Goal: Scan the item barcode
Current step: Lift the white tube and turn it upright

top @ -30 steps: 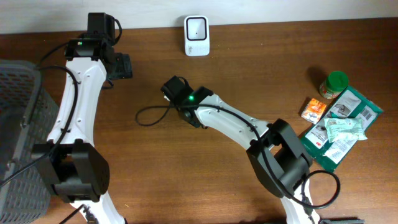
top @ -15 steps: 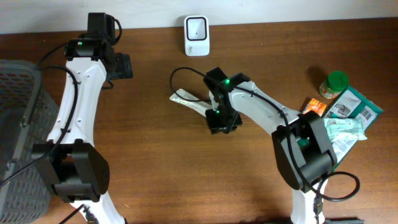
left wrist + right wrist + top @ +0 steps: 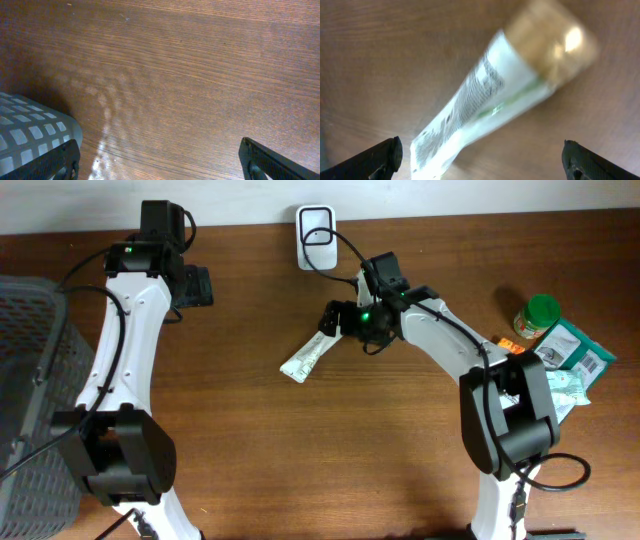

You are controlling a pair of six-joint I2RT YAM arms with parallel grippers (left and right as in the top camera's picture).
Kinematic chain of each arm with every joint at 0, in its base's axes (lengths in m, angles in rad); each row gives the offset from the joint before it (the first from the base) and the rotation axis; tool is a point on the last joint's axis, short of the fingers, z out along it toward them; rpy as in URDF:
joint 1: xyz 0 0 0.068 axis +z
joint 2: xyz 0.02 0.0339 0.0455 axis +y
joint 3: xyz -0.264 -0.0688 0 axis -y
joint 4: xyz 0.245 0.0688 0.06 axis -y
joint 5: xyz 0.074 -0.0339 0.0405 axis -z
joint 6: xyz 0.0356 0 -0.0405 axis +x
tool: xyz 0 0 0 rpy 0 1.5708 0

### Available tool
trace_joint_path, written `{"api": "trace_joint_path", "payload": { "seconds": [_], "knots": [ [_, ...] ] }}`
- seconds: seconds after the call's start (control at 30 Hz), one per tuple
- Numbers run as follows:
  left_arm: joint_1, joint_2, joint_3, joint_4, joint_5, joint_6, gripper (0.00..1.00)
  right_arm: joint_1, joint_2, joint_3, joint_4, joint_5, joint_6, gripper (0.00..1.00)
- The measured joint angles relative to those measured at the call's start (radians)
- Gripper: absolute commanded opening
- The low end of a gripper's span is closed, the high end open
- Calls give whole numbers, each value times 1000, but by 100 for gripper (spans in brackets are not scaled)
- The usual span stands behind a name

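Note:
The item, a long white packet with dark print and a gold end, lies flat on the wooden table in the overhead view. In the right wrist view the packet is blurred and runs diagonally, gold end at the upper right. My right gripper hovers over the packet; the same gripper is open, its black fingertips wide apart and holding nothing. A white scanner stands at the back edge. My left gripper is open over bare wood at the far left, seen wide in its own view.
A grey mesh basket fills the left edge, its corner showing in the left wrist view. At the right sit a green-lidded jar, an orange box and green and white packets. A black cable loops near the scanner.
My right arm swung from the table's middle toward the back right. Its jaws opened, and the packet now lies free on the wood. The left arm has not moved.

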State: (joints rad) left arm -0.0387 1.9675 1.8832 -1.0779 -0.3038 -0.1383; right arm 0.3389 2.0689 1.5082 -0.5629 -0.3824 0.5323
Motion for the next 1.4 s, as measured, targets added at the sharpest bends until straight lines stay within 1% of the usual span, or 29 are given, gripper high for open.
{"api": "trace_joint_path", "payload": {
  "seconds": [0.03, 0.07, 0.1, 0.13, 0.2, 0.23, 0.27, 0.3, 0.33, 0.4, 0.43, 0.5, 0.53, 0.6, 0.67, 0.7, 0.77, 0.83, 0.9, 0.93, 0.97, 1.0, 1.03, 1.1, 1.17, 1.23, 1.33, 1.4],
  "knots": [
    [0, 0, 0, 0, 0, 0, 99, 33, 0, 0, -9, 4, 110, 98],
    [0, 0, 0, 0, 0, 0, 99, 68, 0, 0, -2, 39, 186, 97],
    [0, 0, 0, 0, 0, 0, 99, 100, 0, 0, 7, 75, 227, 81],
    [0, 0, 0, 0, 0, 0, 99, 157, 6, 0, 18, 137, 290, 69],
    [0, 0, 0, 0, 0, 0, 99, 205, 33, 0, 36, 173, 339, 64],
    [0, 0, 0, 0, 0, 0, 99, 212, 46, 0, 40, 185, 354, 56],
    [0, 0, 0, 0, 0, 0, 99, 212, 53, 0, 40, 202, 362, 42],
    [0, 0, 0, 0, 0, 0, 99, 211, 53, -2, 40, 225, 365, 37],
    [0, 0, 0, 0, 0, 0, 99, 211, 53, -4, 40, 237, 354, 34],
    [0, 0, 0, 0, 0, 0, 99, 211, 53, -6, 40, 255, 239, 4],
    [0, 0, 0, 0, 0, 0, 99, 207, 53, -6, 40, 255, 206, 4],
    [0, 0, 0, 0, 0, 0, 99, 186, 51, -2, 25, 204, 51, 4],
    [0, 0, 0, 0, 0, 0, 99, 170, 51, -1, 6, 161, -50, 4],
    [0, 0, 0, 0, 0, 0, 99, 116, 50, 1, -95, 3, -363, 4],
    [0, 0, 0, 0, 0, 0, 99, 84, 50, -1, -145, -59, -539, 4],
    [0, 0, 0, 0, 0, 0, 99, 70, 50, -4, -148, -80, -597, 4],
    [0, 0, 0, 0, 0, 0, 99, 46, 50, -14, -150, -115, -642, 4],
    [0, 0, 0, 0, 0, 0, 99, 30, 51, -20, -151, -133, -650, 4],
    [0, 0, 0, 0, 0, 0, 99, 16, 51, -20, -193, -166, -599, 4],
    [0, 0, 0, 0, 0, 0, 99, -1, 51, -23, -207, -229, -616, 4],
    [0, 0, 0, 0, 0, 0, 99, -27, 50, -33, -220, -353, -660, 4],
    [0, 0, 0, 0, 0, 0, 99, -42, 42, -36, -220, -413, -669, 4],
    [0, 0, 0, 0, 0, 0, 99, -63, 0, -44, -231, -498, -688, 4],
    [0, 0, 0, 0, 0, 0, 99, -125, -189, -45, -283, -673, -759, 4],
    [0, 0, 0, 0, 0, 0, 99, -158, -316, -45, -329, -748, -799, 4],
    [0, 0, 0, 0, 0, 0, 99, -174, -475, -46, -332, -847, -824, 4],
    [0, 0, 0, 0, 0, 0, 99, -195, -644, -46, -334, -922, -825, 4],
    [0, 0, 0, 0, 0, 0, 99, -195, -679, -46, -335, -924, -820, 4]
  ]
}}
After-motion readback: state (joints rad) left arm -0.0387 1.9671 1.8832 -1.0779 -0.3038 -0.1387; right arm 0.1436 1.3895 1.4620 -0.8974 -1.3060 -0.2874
